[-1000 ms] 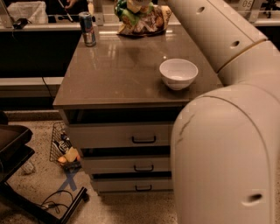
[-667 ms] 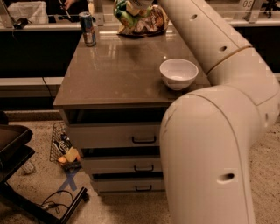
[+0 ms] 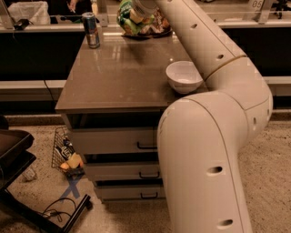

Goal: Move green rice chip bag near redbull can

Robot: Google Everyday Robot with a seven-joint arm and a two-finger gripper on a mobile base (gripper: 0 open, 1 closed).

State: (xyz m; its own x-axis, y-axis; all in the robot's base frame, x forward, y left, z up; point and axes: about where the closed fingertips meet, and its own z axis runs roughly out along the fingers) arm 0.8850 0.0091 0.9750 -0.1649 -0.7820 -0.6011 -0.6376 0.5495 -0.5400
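Observation:
The green rice chip bag [image 3: 130,19] sits at the far edge of the brown table, partly overlapping a brown-and-yellow snack bag [image 3: 158,23] to its right. The redbull can [image 3: 92,30] stands upright at the table's far left corner, a short way left of the green bag. My gripper [image 3: 141,5] is at the top edge of the view, right at the top of the green bag, at the end of my big white arm [image 3: 213,50]. The gripper's end is mostly cut off by the frame.
A white bowl [image 3: 183,76] stands on the table [image 3: 113,77] near its right edge, beside my arm. Drawers [image 3: 122,141] are below the tabletop. A wire basket [image 3: 68,154] with items and a black cart [image 3: 13,150] are on the floor at left.
My arm has swung left across the view and now covers less of the right side. The gripper has started to open at the green bag's top. Can, bowl and brown-and-yellow bag stay in place.

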